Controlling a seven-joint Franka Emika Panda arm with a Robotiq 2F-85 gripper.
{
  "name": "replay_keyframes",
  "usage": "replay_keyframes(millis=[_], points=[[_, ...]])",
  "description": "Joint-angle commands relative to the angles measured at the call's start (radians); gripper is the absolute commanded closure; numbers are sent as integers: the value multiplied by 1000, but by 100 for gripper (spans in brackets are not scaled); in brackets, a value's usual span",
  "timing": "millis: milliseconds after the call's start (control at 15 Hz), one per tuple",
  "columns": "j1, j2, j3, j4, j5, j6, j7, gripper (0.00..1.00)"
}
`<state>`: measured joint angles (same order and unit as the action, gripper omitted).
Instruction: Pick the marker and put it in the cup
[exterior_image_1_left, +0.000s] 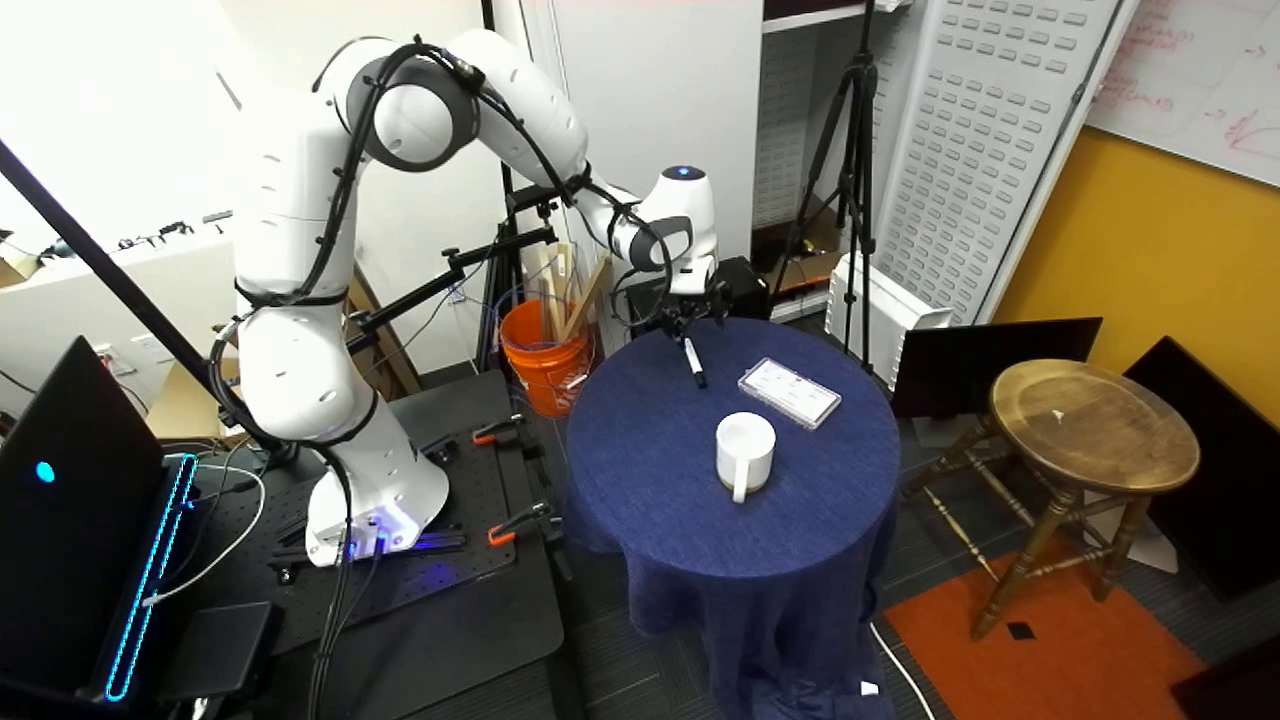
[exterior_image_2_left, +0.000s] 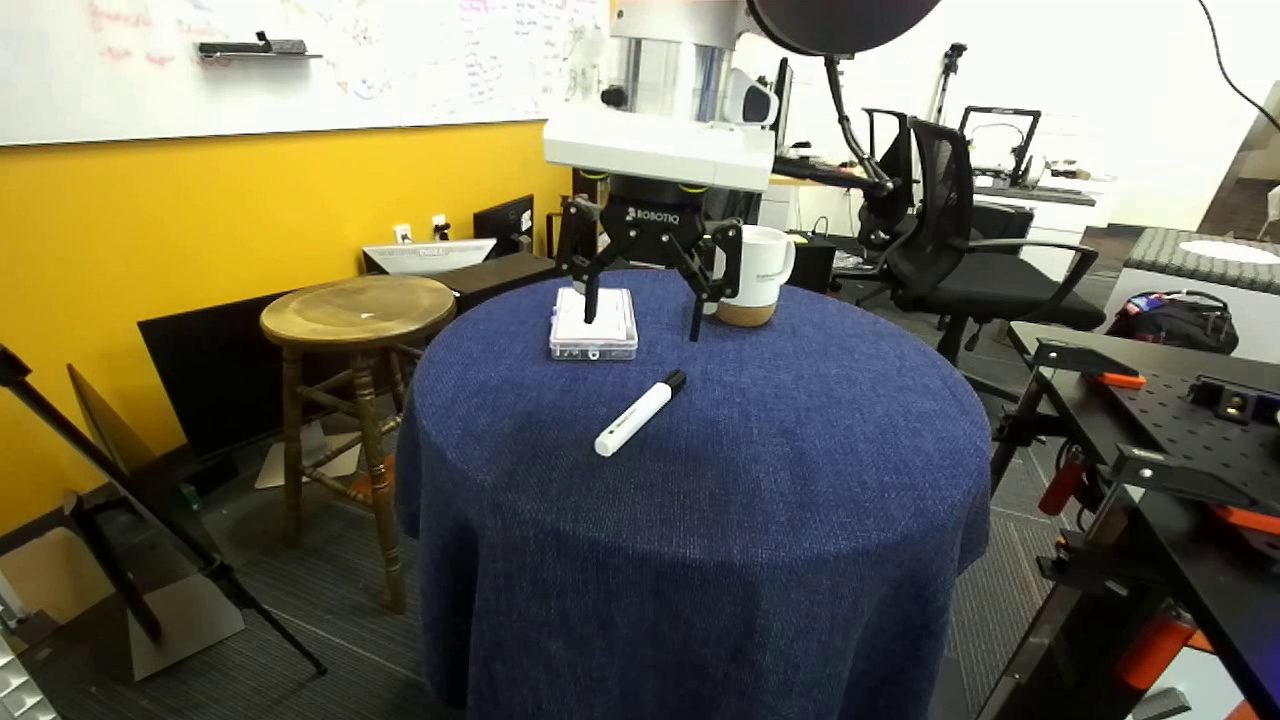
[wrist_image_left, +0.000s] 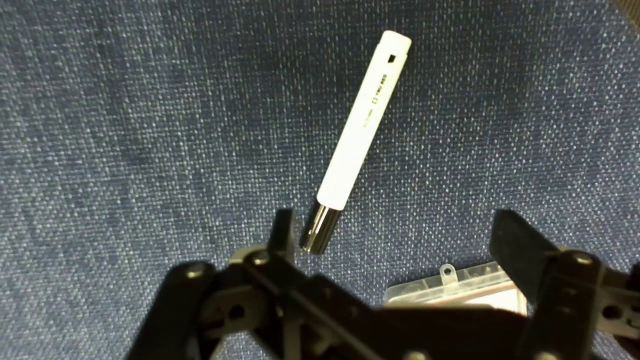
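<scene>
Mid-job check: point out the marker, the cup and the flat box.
Marker (wrist_image_left: 356, 142), wrist view: on its white barrel.
Cup (exterior_image_2_left: 762, 275), in an exterior view: white side wall.
Flat box (exterior_image_1_left: 790, 392), in an exterior view: middle of its top.

Marker (exterior_image_2_left: 640, 413), cup (exterior_image_1_left: 745, 448), case (exterior_image_1_left: 790, 393) on table (exterior_image_2_left: 800, 450), claw (exterior_image_2_left: 643, 329) above

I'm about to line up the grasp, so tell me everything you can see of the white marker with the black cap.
The slim white marker looks plastic, with small dark print and a black square near its uncapped end; its glossy black cap is on. It lies on its side on the dark blue woven tablecloth, cap pointing roughly toward the white mug with a cork-like base. Only the tablecloth is seen touching it; the open black two-fingered gripper hangs clear of it.
</scene>
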<state>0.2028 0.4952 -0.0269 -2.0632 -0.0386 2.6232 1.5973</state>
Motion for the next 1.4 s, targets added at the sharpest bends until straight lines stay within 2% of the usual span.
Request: replay_keyframes(millis=[0, 1000, 1067, 1133, 1200, 1333], points=[[29, 31, -21, 20, 14, -3, 23, 0], [54, 161, -35, 100, 55, -24, 67, 0], [56, 165, -35, 102, 58, -23, 68, 4], [56, 169, -35, 104, 62, -22, 67, 20], [57, 172, -35, 106, 67, -22, 67, 28], [58, 176, -35, 109, 75, -20, 67, 39]])
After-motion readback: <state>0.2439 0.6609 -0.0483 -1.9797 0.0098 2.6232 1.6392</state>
